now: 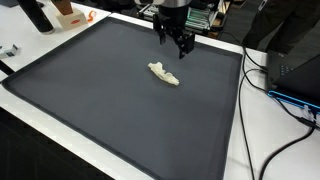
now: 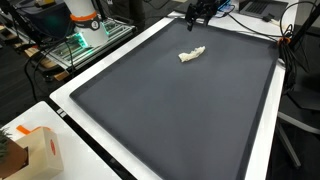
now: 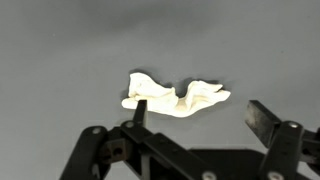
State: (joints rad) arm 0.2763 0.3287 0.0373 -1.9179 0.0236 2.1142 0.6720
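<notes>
Grey mat [image 1: 80,110] lies nearest us; a crumpled white scrap [image 1: 164,73] rests near its middle, lying low. Beyond, the gripper [image 1: 179,45] hangs above the far edge, jaws spread, holding nothing. We judge a deep descent could pinch mat with scrap; a shallow one might only push it aside.

One crumpled white cloth [image 1: 165,74] is lying near the middle of one dark grey mat [image 1: 90,95] — a single piece in both exterior views and in the wrist view. One gripper [image 1: 178,47] is hanging at about one o'clock from the cloth, showing two fingers [image 3: 265,118]. At three o'clock of the mat, at least two black cables [image 1: 262,70] are trailing. One cardboard box [image 2: 38,150] is sitting at eight o'clock of the mat — one orange-and-white object [image 2: 85,15] at eleven.
</notes>
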